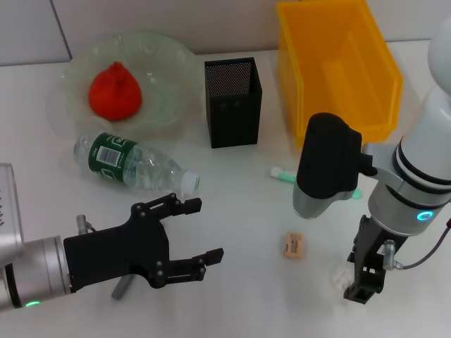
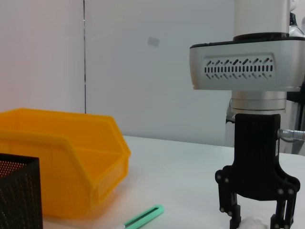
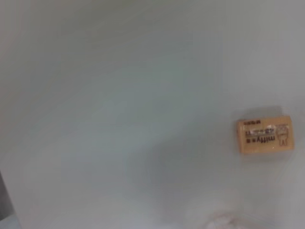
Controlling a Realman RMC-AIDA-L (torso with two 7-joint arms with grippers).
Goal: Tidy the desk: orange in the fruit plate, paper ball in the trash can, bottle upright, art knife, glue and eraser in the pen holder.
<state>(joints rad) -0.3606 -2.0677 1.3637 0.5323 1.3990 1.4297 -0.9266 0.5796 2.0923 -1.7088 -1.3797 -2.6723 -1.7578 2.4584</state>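
Closest in, on the right side: right gripper (image 1: 359, 290) pointed straight down at the table (image 1: 239, 296), fingers spread and straddling the paper ball (image 2: 252, 223), a small white lump low between the pads; cannot tell whether touching it yet. Judged as the grasp step for the ball, not yet closed. On the left at about the same depth: left gripper (image 1: 204, 231) hovering, fingers wide apart and holding nothing, with the glue (image 1: 123, 285) lying on the table beneath its palm, mostly hidden. Just beyond the right gripper, toward the middle: eraser (image 1: 293, 246) lying flat, apart from both grippers. Farther out: art knife (image 1: 280, 174) on the table, partly hidden behind the right forearm, long axis running roughly across the desk. Left of that: bottle (image 1: 134, 163) on its side, cap toward the middle. Farther again: pen holder (image 1: 232, 102) upright, and to its left the fruit plate (image 1: 173, 105) with the orange (image 1: 114, 90) already in it. Farthest, and what the coming move turns on: trash can (image 1: 338, 70) at the back right, well apart from the ball, lying almost directly ahead of the right gripper, long axis running away from the robot. Right arm plainly the nearer to it; probably a lift and a carry forward past the art knife.
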